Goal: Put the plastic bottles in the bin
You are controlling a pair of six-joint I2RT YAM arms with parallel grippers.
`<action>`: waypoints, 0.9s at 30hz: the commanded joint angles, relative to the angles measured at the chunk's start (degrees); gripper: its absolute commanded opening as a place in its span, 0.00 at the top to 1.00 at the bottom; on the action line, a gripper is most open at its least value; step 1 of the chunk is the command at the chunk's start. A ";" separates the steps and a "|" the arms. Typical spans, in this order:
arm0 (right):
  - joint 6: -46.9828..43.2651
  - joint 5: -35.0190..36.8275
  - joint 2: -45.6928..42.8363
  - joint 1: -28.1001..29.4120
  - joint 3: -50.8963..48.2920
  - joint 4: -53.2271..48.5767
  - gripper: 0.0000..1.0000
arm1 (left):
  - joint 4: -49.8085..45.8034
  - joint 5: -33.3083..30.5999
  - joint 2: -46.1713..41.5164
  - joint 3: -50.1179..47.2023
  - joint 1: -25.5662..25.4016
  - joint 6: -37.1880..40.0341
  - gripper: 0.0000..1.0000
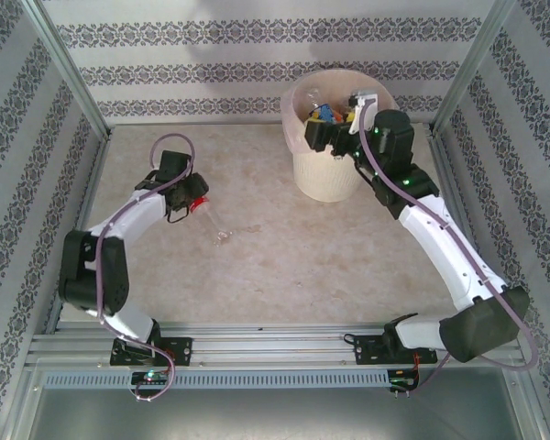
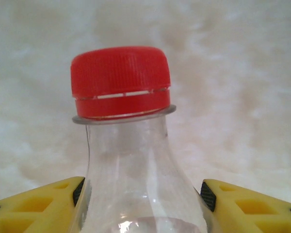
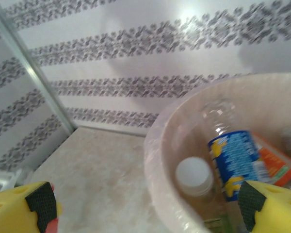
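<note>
Beige marbled worktop (image 1: 284,266), patterned walls (image 1: 257,73). Left gripper (image 2: 143,194) clamped on red-capped clear bottle (image 2: 120,82) held above worktop, left of centre. Right gripper (image 3: 145,204) spread wide, empty, above bin (image 1: 323,174) holding several bottles (image 3: 235,162).

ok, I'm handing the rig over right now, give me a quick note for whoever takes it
Left hand: pads against the clear plastic bottle with a red cap, up off the beige table.
Right hand: open, empty, over the round cream plastic bin.
Done: several labelled bottles already in the bin.
Left: bin the red-capped one.
</note>
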 commanded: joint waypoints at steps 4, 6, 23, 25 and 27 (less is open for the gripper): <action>-0.24 -7.81 -1.13 4.12 -4.56 5.09 0.02 | 7.93 5.12 -6.42 5.83 -6.01 7.57 0.55; -0.10 -10.64 -0.63 5.22 -5.08 5.27 0.02 | 10.62 7.74 -6.90 7.50 -7.53 8.53 0.55; 3.66 -24.45 9.11 11.03 -2.84 5.92 0.02 | 27.97 21.19 -1.34 16.98 -14.54 5.28 0.54; 4.43 -26.77 10.13 11.06 -2.30 6.81 0.02 | 28.90 23.07 -0.27 17.76 -14.65 4.46 0.54; 5.04 -27.08 11.48 11.26 -1.30 6.65 0.02 | 30.93 24.66 0.28 17.59 -14.89 3.74 0.54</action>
